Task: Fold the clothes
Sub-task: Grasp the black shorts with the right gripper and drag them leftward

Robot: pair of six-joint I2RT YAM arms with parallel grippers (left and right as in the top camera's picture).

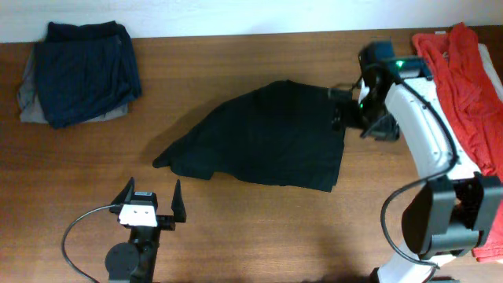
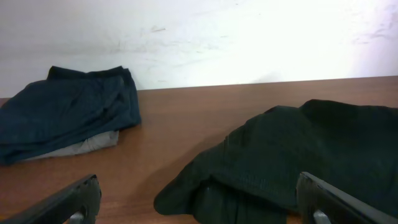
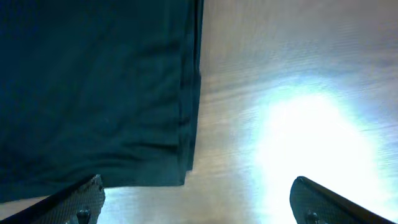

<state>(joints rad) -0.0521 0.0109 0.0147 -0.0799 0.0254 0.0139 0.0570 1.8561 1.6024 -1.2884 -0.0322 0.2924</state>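
A large black garment (image 1: pixel 267 137) lies folded over itself in the middle of the table; it also shows in the left wrist view (image 2: pixel 298 155) and the right wrist view (image 3: pixel 93 87). My left gripper (image 1: pixel 149 196) is open and empty, just in front of the garment's left corner. My right gripper (image 1: pixel 339 106) is open and empty, at the garment's upper right corner. A folded navy garment (image 1: pixel 82 71) lies on a grey one (image 1: pixel 31 106) at the back left. Coral-red clothes (image 1: pixel 464 79) are piled at the right edge.
The wooden table (image 1: pixel 236 228) is bare in front of the black garment. A black cable (image 1: pixel 78 236) loops beside the left arm's base. The white wall (image 2: pixel 217 37) runs along the table's far edge.
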